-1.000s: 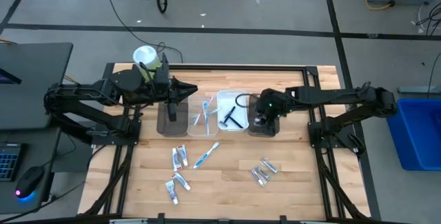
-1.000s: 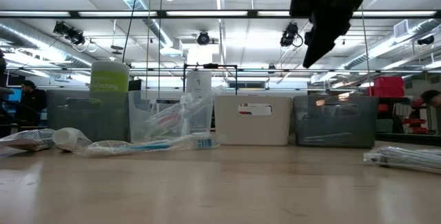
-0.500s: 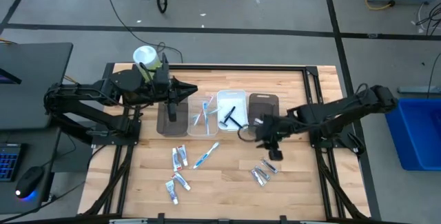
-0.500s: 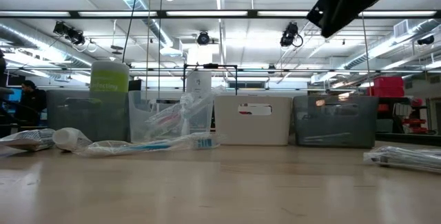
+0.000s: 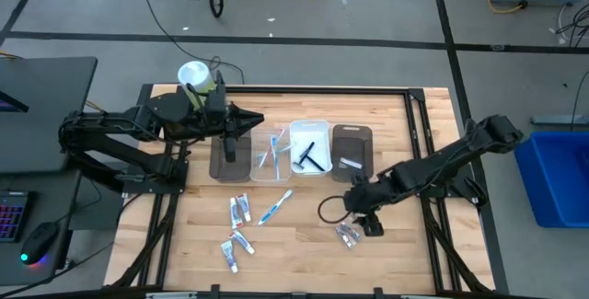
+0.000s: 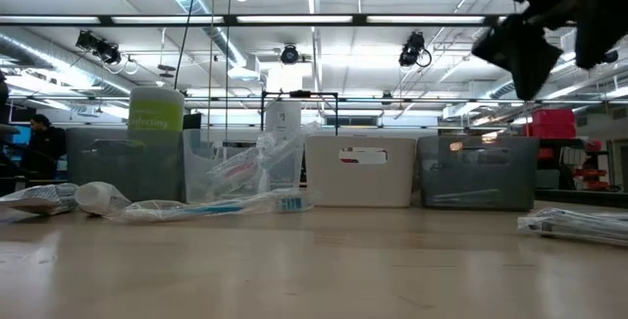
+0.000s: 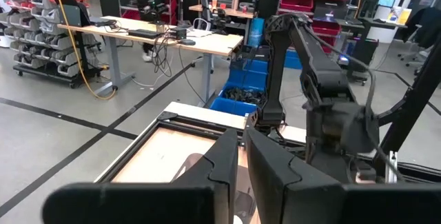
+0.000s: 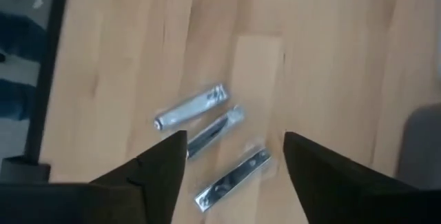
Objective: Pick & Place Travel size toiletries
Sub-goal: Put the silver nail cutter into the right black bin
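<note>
Three silvery nail clippers unobstructed on bare wood beneath the right gripper (image 8: pixel 234 158), fingers apart.

silvery nail clippers (clear-wrapped) | pale wood table (image 5: pixel 304 235) | dark tray (image 5: pixel 351 151)

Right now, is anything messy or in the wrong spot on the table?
Nothing is broken or spilled, but several toiletries lie loose on the wood, not in trays: toothpaste tubes, a toothbrush and silvery nail clippers. The open right gripper hovers above the silvery ones. The left gripper sits over the dark tray.
</note>
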